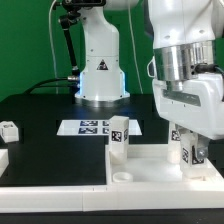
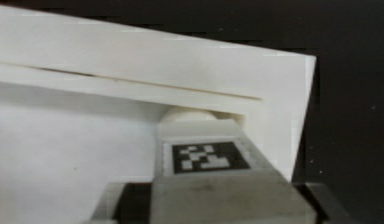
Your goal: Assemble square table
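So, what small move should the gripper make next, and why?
Probably let go of the leg and then grip it again. The gripper is shut on the leg, which stands upright at a corner of the slab. Its round tip shows at the slab's edge, so it seems not fully seated.

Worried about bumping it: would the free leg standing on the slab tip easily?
Probably: the free leg stands tall and narrow on the slab, so a nudge might tip it, unless it is already screwed in. It looks like hard plastic, likely stiff and light.
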Controlling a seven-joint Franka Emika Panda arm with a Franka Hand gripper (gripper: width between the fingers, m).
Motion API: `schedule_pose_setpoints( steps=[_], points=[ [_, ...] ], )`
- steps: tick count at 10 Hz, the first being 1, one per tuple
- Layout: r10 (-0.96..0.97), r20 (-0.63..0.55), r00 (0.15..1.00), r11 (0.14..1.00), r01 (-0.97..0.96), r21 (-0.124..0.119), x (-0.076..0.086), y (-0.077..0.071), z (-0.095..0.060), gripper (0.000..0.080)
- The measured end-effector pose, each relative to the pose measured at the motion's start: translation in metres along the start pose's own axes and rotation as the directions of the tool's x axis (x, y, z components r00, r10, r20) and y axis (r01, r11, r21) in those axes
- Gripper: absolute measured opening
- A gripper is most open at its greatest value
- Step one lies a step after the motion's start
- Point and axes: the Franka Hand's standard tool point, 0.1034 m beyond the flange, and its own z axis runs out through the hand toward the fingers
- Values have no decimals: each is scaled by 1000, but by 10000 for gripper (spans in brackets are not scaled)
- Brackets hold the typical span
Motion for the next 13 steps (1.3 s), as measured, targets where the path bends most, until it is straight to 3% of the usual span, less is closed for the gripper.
schedule_pose_setpoints(
  steps=[1, 2, 3, 4, 6, 7, 8, 10, 12, 13],
  points=[
    [-251, -19, 968, 968, 251, -17, -2, -4, -2, 389],
    [-371, -25, 928, 928, 371, -21, -4, -6, -4, 389],
    [-429, -37, 902, 903, 429, -17, -2, -5, -3, 565],
    [-495, -36, 868, 869, 495, -21, -1, -5, -2, 632],
    [-598, -34, 800, 801, 598, -27, -1, -5, -2, 644],
    [-784, -39, 619, 620, 782, -68, -5, -6, -2, 649],
    [-923, -19, 385, 384, 918, -100, -12, -7, -1, 649],
    [-923, -19, 385, 384, 918, -100, -11, -5, 0, 649],
    [-918, -20, 396, 395, 913, -100, -11, -5, 0, 376],
    [-884, -25, 466, 466, 879, -103, -7, -4, 0, 292]
  ],
)
